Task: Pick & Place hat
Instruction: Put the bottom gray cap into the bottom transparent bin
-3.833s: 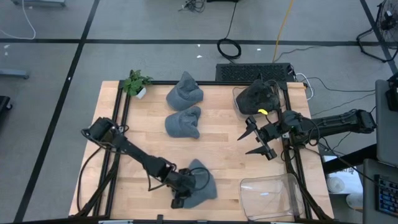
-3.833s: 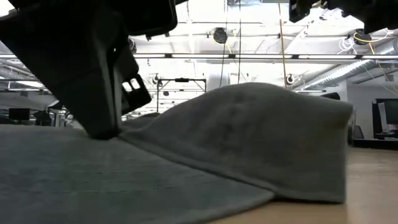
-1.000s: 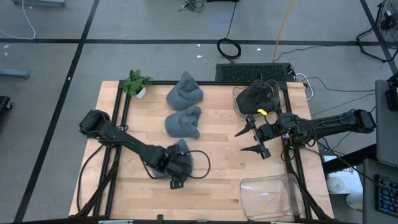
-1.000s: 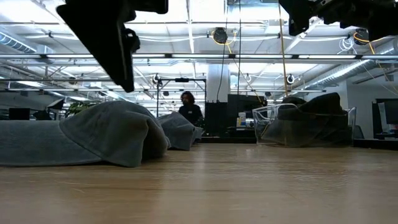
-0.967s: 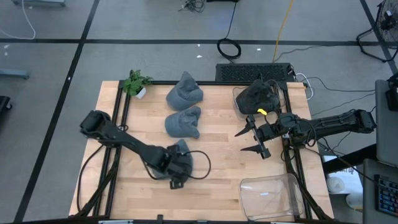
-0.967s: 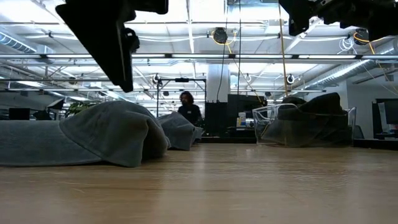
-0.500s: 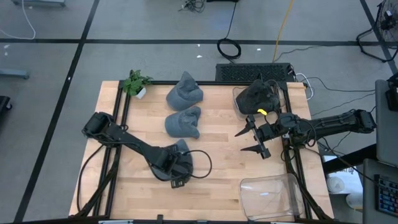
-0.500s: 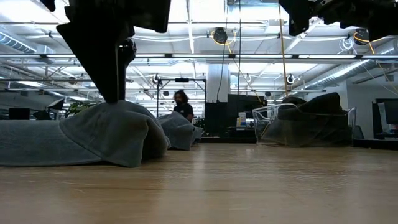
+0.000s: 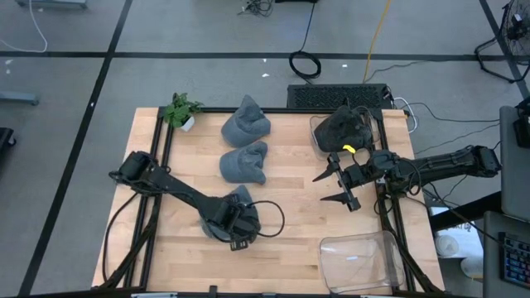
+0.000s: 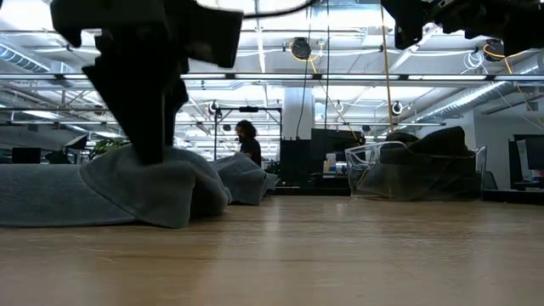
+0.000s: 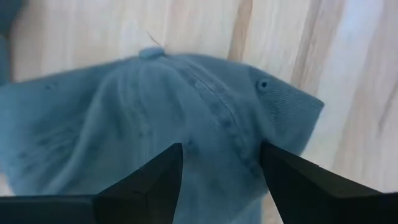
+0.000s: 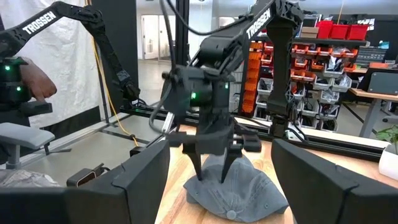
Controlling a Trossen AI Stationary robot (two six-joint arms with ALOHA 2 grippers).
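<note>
A grey hat [image 9: 243,199] lies on the wooden table near its middle front, mostly hidden under my left gripper [image 9: 240,222] in the high view. In the left wrist view the hat's crown [image 11: 205,99] with its top button fills the picture, and the gripper [image 11: 221,149] stands open over it. The right wrist view shows that gripper [image 12: 212,176] pointing down on the hat [image 12: 239,193]. My right gripper [image 9: 335,186] hovers open above the table's right side, holding nothing. My left gripper comes from above, pointing down, with its open fingertips [image 10: 149,157] set on the hat's crown [image 10: 170,174] and cloth between them. The crown is dented a little under them. The hat lies with its brim and rim on the table.
Two more grey hats [image 9: 246,124] [image 9: 244,163] lie at the back middle. A clear bin [image 9: 344,128] with dark hats stands at the back right, an empty clear bin [image 9: 358,261] at the front right, a small plant [image 9: 180,110] at the back left. A person [image 10: 246,140] stands in the room behind.
My left gripper has come down onto the grey hat, its fingers now open; the crown has sunk a little under the tips. My right gripper has kept still.
</note>
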